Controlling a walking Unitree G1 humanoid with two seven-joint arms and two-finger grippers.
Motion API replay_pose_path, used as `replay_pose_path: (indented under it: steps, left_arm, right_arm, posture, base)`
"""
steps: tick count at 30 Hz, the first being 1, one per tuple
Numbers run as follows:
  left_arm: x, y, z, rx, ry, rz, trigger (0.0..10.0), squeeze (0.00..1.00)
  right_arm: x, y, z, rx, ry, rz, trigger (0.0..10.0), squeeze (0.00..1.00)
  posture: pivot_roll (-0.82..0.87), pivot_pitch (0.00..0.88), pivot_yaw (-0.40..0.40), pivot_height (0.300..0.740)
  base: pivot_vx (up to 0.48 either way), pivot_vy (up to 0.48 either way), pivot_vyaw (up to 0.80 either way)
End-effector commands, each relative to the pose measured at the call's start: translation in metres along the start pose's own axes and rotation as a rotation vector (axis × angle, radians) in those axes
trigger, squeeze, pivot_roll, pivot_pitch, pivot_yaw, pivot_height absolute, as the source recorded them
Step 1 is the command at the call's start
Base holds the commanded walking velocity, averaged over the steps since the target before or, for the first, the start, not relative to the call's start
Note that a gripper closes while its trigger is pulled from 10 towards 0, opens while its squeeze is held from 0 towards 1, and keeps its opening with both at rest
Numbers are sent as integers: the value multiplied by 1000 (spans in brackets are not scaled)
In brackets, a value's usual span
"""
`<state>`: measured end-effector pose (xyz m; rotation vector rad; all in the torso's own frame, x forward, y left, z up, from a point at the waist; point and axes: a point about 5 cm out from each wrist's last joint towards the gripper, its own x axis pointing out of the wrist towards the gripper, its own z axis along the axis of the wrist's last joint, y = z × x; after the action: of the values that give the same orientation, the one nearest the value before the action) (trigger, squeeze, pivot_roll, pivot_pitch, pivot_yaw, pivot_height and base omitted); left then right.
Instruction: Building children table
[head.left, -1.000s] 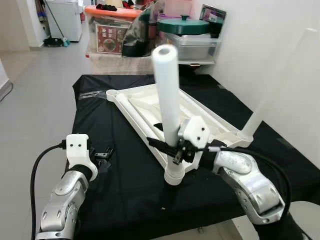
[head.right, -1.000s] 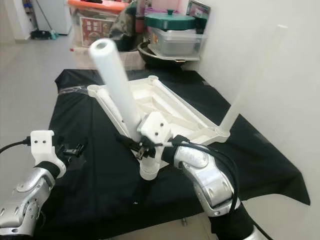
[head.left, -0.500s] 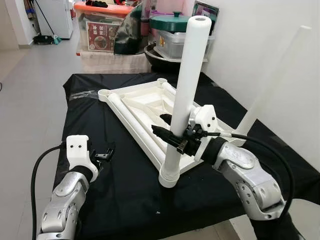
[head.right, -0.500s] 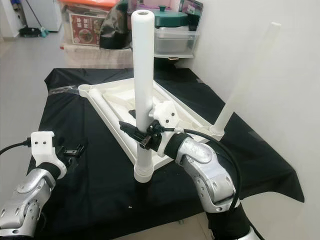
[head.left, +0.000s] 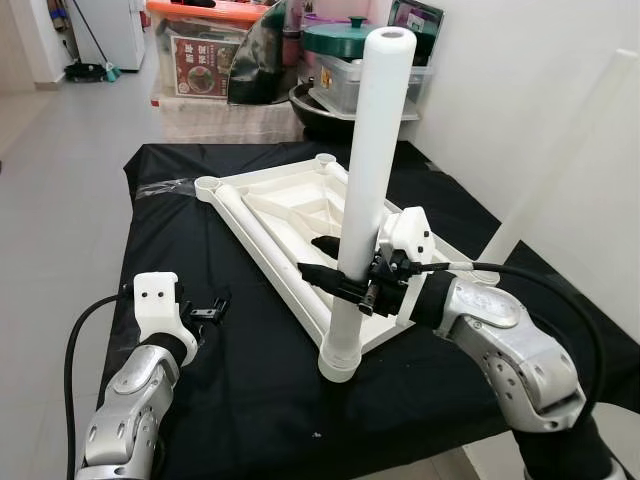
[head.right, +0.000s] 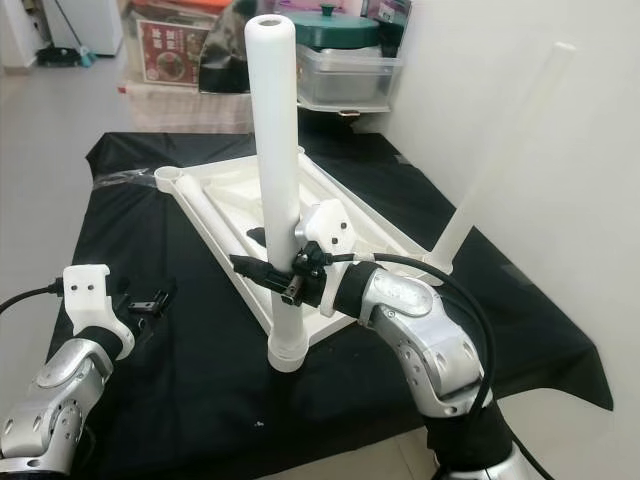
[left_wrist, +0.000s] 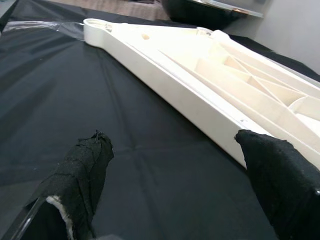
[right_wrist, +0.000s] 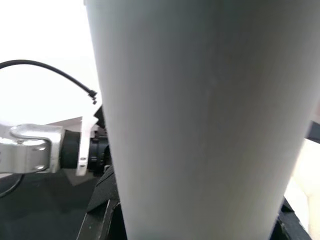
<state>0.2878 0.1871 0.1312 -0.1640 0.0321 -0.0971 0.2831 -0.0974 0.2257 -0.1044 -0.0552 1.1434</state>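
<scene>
The white leg (head.left: 367, 180) now stands more upright than half a second ago, its foot at the near corner of the white tabletop (head.left: 290, 215), which lies upside down on the black-covered desk (head.left: 170, 250). The right gripper (head.left: 345, 280) stays clamped on it. The left gripper (head.left: 210, 310) hovers with fingers apart near the desk's left edge. Storage boxes (head.left: 215, 60) stand behind
</scene>
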Motion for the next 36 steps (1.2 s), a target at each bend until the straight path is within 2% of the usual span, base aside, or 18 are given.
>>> replay_pose_path:
  steps: [1,5,6,10,15,19,22,23,24,25,26,27,29,30,31,32,35,36]
  left_arm:
    - [0,0,-2,0,11,5,10000,0]
    - [-1,1,-3,-5,15,9,10000,0]
    - [-2,2,-5,-8,18,14,10000,0]
    - [-3,2,-5,-10,20,19,10000,0]
    - [-4,2,-6,-11,25,16,10000,0]
    - [-3,1,-7,-15,27,12,10000,0]
    - [-1,1,-7,-18,29,8,10000,0]
    - [0,1,-7,-16,31,3,10000,0]
    - [0,1,-7,-16,31,3,10000,0]
    - [1,1,-7,-14,31,0,10000,0]
    - [1,1,-7,-14,31,0,10000,0]
    - [2,0,-6,-13,31,-2,10000,0]
    - [3,0,-5,-13,25,1,10000,0]
    - [3,0,-5,-13,25,1,10000,0]
    - [3,1,-4,-15,21,5,10000,0]
    - [2,1,-4,-15,21,6,10000,0]
    - [1,1,-4,-16,21,8,10000,0]
    - [0,2,-5,-16,25,12,10000,0]
  right_arm:
    - [9,12,-52,217,174,77,10000,0]
    - [12,6,-53,268,176,49,10000,0]
    - [13,0,-56,284,167,-13,10000,0]
    - [13,-4,-58,291,148,-89,10000,0]
    - [13,2,-58,313,116,-143,10000,0]
    - [10,10,-61,321,87,-124,10000,0]
    - [3,27,-50,304,9,92,10000,0]
    - [-4,33,-52,273,41,211,10000,0]
    - [-4,33,-52,273,41,211,10000,0]
    - [-10,36,-58,249,101,302,10000,0]
    - [-10,36,-58,249,101,302,10000,0]
    - [-15,36,-63,223,152,359,10000,0]
    - [-13,22,-64,209,197,378,10000,0]
    - [-13,22,-64,209,197,378,10000,0]
    - [-10,9,-60,200,204,372,10000,0]
    - [-9,5,-59,195,206,375,10000,0]
    - [-8,3,-57,190,206,377,10000,0]
    - [-6,-3,-55,176,208,385,10000,0]
  posture:
    - [69,0,-116,740]
    - [71,0,-119,740]
    - [72,0,-120,740]
    - [71,0,-119,740]
    - [61,0,-110,740]
    - [61,0,-110,740]
    - [51,0,-97,740]
    - [46,0,-93,740]
    - [46,0,-93,740]
    - [50,0,-96,740]
    - [50,0,-96,740]
    - [50,0,-96,740]
    - [65,0,-107,740]
    - [65,0,-107,740]
    - [77,0,-115,740]
    - [77,0,-115,740]
    - [77,0,-115,740]
    - [92,0,-129,740]
  base:
    - [0,0,0]
    - [0,0,0]
    - [0,0,0]
    - [0,0,0]
    - [0,0,0]
    - [0,0,0]
    - [0,0,0]
    - [0,0,0]
    - [0,0,0]
    - [0,0,0]
    - [0,0,0]
    - [0,0,0]
    - [0,0,0]
    - [0,0,0]
    - [0,0,0]
    - [0,0,0]
    - [0,0,0]
    - [0,0,0]
